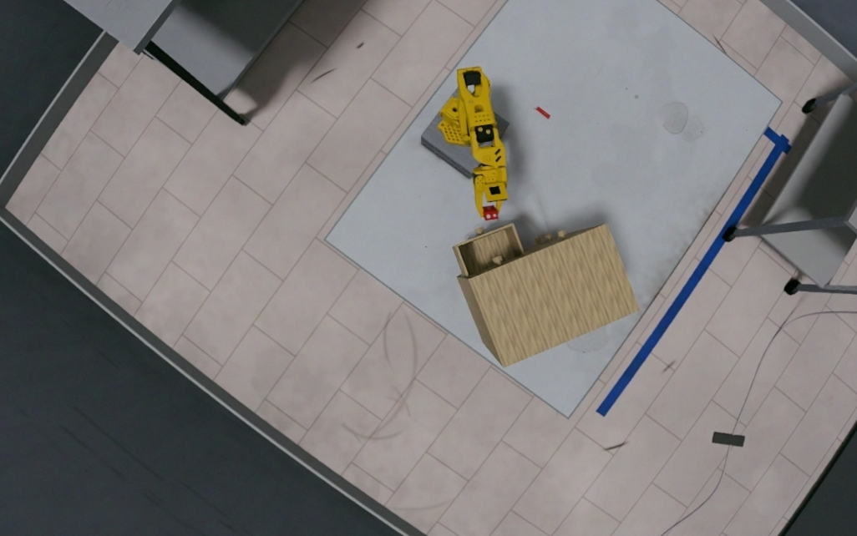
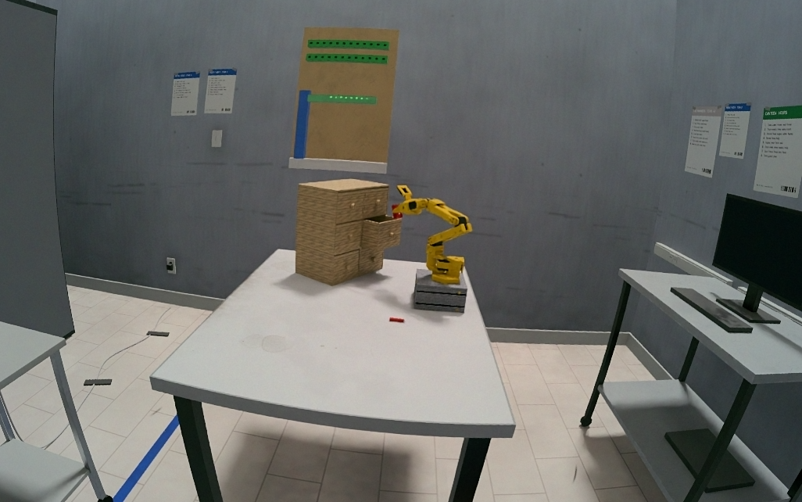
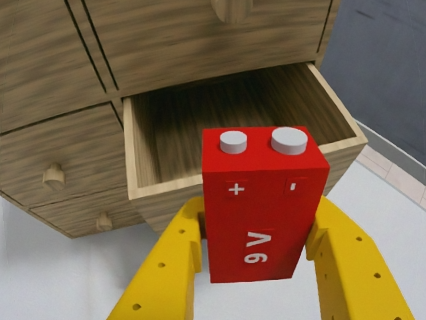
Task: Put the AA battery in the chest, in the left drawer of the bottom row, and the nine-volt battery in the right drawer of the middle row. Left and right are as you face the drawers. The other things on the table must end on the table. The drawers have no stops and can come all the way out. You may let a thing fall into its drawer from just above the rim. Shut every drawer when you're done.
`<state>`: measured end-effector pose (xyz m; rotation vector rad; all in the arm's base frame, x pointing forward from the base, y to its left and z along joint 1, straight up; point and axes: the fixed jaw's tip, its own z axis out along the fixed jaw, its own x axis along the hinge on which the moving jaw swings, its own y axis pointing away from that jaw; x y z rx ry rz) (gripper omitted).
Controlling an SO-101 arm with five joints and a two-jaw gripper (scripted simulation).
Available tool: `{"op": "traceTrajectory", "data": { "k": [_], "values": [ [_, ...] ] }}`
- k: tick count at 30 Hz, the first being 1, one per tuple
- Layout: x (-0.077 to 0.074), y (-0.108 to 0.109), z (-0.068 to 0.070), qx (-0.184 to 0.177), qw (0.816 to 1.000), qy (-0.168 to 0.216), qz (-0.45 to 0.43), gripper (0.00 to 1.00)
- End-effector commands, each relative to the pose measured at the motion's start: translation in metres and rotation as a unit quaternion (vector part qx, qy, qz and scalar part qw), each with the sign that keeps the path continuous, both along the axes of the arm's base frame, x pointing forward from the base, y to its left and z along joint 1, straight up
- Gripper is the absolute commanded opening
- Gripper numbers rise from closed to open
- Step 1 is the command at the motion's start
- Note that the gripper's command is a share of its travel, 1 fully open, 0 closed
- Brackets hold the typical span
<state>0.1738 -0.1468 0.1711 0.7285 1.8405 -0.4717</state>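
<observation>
One wood-grain chest (image 1: 555,294) (image 2: 316,227) (image 3: 46,112), six drawers, round knobs; its middle-right drawer (image 1: 488,250) (image 2: 381,231) (image 3: 165,192) stands open. One red, box-shaped nine-volt battery (image 1: 490,213) (image 2: 396,213) (image 3: 262,210), clamped in my pincer (image 1: 489,209) (image 2: 396,209) (image 3: 260,235) in front of the chest; two round white terminals point toward it, long axis along my fingers. One small red cylinder (image 1: 542,112) (image 2: 396,320), lying on the smooth grey desk (image 1: 606,151) (image 2: 331,367) (image 3: 240,302), well apart from the chest.
</observation>
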Motion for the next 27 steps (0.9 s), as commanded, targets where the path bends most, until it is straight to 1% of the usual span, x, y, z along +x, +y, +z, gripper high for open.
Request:
{"op": "traceTrajectory", "data": {
  "k": [1, 27],
  "values": [
    [0.0002, -0.0023, 0.0066, -0.013, 1.000, -0.006, -0.001, 0.00],
    [0.0007, -0.0049, 0.0126, -0.013, 1.000, -0.006, -0.005, 0.00]
  ]
}}
